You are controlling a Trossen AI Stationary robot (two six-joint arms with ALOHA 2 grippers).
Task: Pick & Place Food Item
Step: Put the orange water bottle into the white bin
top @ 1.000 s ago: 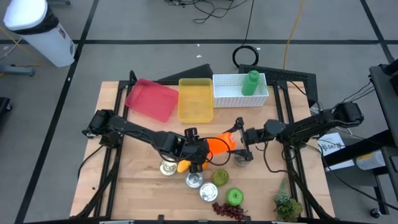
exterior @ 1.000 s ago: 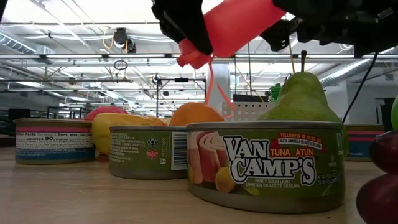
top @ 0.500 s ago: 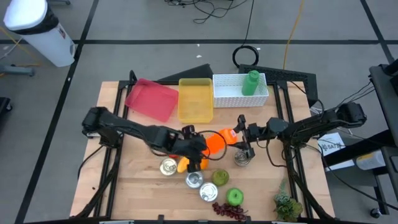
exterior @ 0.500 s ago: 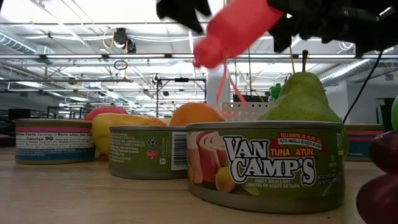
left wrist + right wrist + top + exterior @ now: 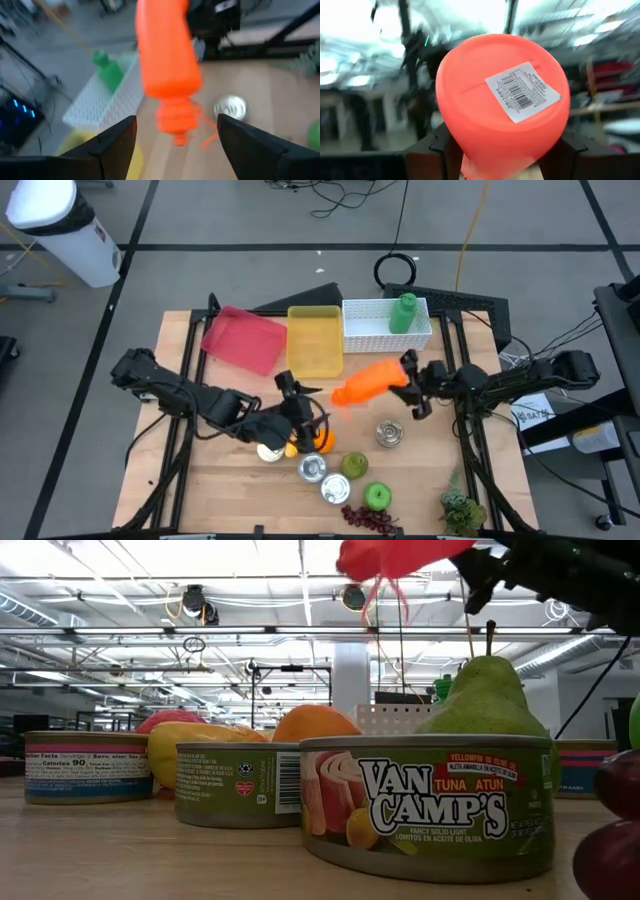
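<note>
An orange squeeze bottle (image 5: pixel 368 384) hangs in the air over the middle of the table, lying roughly level. Its cap end (image 5: pixel 338 395) points toward the table's left, and orange strands (image 5: pixel 385 598) dangle from it. My right gripper (image 5: pixel 407 376) is shut on the bottle's base end. My left gripper (image 5: pixel 297 392) stands open a little to the left of and nearer than the cap, with nothing between its fingers. In the left wrist view the bottle (image 5: pixel 167 55) shows ahead, clear of the fingers (image 5: pixel 117 137). My right gripper pinches the bottle's body just short of its flat base (image 5: pixel 451 140), one finger on each side. The labelled base (image 5: pixel 520 92) faces back toward the wrist. The fingers come level from the table's right, along the bottle. The bottle is lifted clear of the table and everything on it.
Several tins (image 5: pixel 391 434) (image 5: pixel 312 469) (image 5: pixel 268 450), a pear (image 5: pixel 353 465), an orange fruit (image 5: pixel 320 442), a green apple (image 5: pixel 377 497) and grapes (image 5: pixel 368 520) crowd the near middle. A red tray (image 5: pixel 243 338), a yellow bin (image 5: pixel 314 340) and a white basket (image 5: pixel 372 330) holding a green bottle line the far edge.
My right gripper has shut on the bottle's base end, then carried it up and toward the far edge. My left gripper, which held the bottle a second ago, has let go and risen almost straight up. The bottle has stayed roughly level.
</note>
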